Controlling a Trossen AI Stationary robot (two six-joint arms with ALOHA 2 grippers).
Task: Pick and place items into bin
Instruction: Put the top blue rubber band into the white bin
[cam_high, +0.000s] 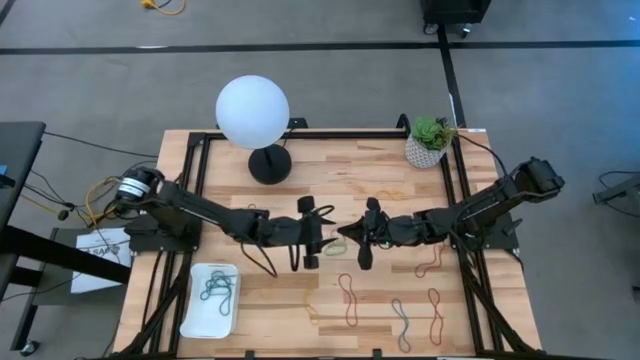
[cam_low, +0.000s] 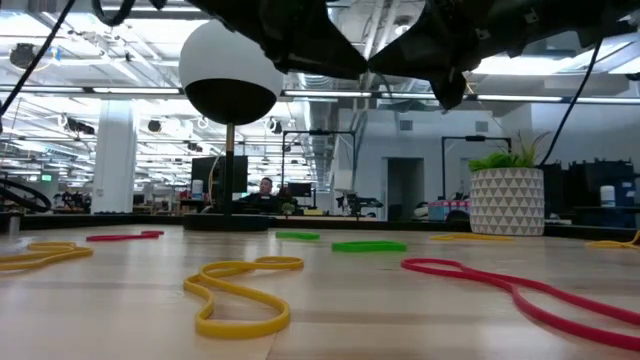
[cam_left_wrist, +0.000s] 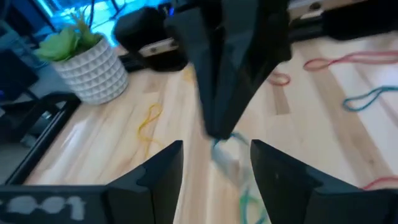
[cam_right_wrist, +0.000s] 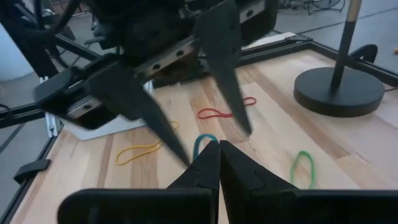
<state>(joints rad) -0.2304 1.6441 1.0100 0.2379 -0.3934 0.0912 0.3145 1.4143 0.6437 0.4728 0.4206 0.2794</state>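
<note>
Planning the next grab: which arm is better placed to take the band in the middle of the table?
Left, probably. Its end effector is open around the blue-green band, which hangs from the shut right end effector, and the bin is on the left arm's side.

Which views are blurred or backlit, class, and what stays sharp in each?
Left wrist view: the right gripper and the greenish band under it are smeared, the plant pot soft. Right wrist view: the left gripper's fingers are streaked, the lamp base crisper. Low view: the arms overhead are dark silhouettes against bright ceiling lights, the yellow band sharp. High view: evenly lit.
</note>
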